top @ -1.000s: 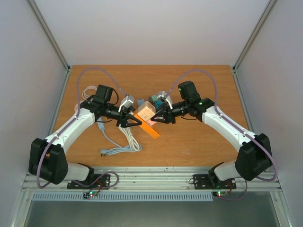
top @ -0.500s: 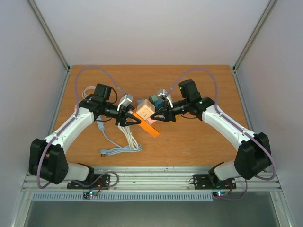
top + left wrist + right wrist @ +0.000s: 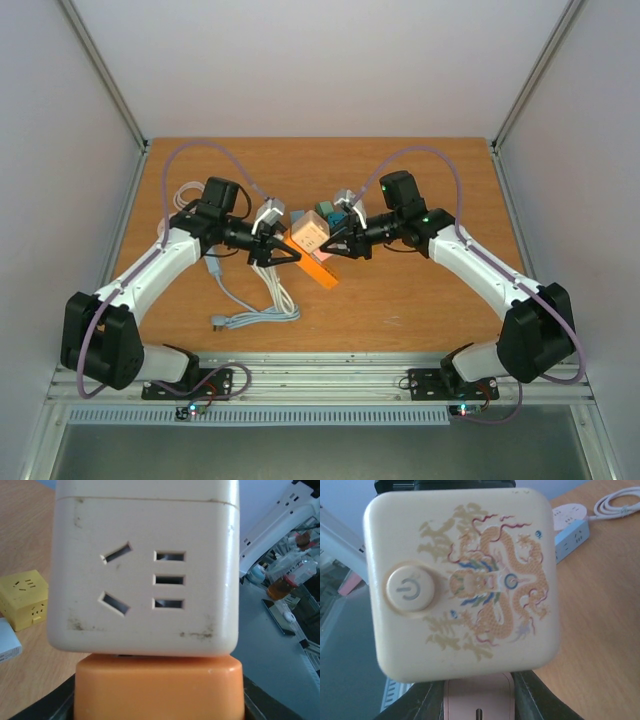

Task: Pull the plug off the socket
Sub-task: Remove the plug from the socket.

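A cream cube socket (image 3: 310,234) is held above the table between both arms. In the left wrist view its outlet face (image 3: 145,575) shows above an orange plug (image 3: 159,680). My left gripper (image 3: 159,702) is shut on that orange plug, which shows in the top view (image 3: 318,270) slanting down to the right. In the right wrist view the cube's dragon-printed face (image 3: 465,580) sits above a pink plug (image 3: 479,692). My right gripper (image 3: 479,707) is shut on the pink plug. The grippers meet at the cube from the left (image 3: 283,255) and the right (image 3: 336,245).
White cables (image 3: 265,305) lie left of centre, and a coiled white cable (image 3: 185,195) lies at the far left. Teal and green cubes (image 3: 330,210) stand behind the socket. A yellow cube (image 3: 25,597), a blue power strip (image 3: 572,535) and a white round socket (image 3: 570,512) lie on the table.
The cube, its plugs and both grippers have shifted slightly to the right. Both grips are unchanged.
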Robot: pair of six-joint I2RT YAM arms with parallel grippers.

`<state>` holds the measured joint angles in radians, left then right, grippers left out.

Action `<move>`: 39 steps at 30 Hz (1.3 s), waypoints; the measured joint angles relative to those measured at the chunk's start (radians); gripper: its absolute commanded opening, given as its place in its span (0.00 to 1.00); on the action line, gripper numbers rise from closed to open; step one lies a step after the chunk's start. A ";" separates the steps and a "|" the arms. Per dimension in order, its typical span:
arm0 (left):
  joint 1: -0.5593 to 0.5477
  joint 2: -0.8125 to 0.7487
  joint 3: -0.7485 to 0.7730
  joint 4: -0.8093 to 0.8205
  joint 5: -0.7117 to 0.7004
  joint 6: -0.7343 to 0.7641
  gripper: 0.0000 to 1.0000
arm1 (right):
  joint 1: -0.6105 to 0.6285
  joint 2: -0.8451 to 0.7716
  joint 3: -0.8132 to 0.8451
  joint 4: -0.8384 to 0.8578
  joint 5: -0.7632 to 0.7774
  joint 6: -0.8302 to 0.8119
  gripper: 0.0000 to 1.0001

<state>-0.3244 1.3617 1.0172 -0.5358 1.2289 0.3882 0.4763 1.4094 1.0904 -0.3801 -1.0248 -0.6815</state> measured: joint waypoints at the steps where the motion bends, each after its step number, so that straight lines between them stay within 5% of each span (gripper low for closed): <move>1: -0.006 0.000 0.001 -0.009 -0.005 0.013 0.00 | 0.000 0.001 0.001 -0.013 -0.005 0.000 0.01; 12: -0.029 0.002 0.044 -0.184 -0.024 0.186 0.00 | -0.005 0.051 0.032 -0.097 -0.092 -0.035 0.01; 26: -0.006 0.037 0.043 -0.055 -0.037 0.034 0.00 | -0.030 0.031 0.016 -0.028 -0.030 -0.039 0.01; 39: -0.043 0.053 0.066 -0.131 -0.045 0.138 0.00 | -0.035 0.029 0.013 -0.086 -0.051 -0.046 0.01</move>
<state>-0.3679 1.4143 1.0828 -0.6666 1.1835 0.5262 0.4416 1.4387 1.1038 -0.4660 -1.0760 -0.7273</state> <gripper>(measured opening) 0.513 0.303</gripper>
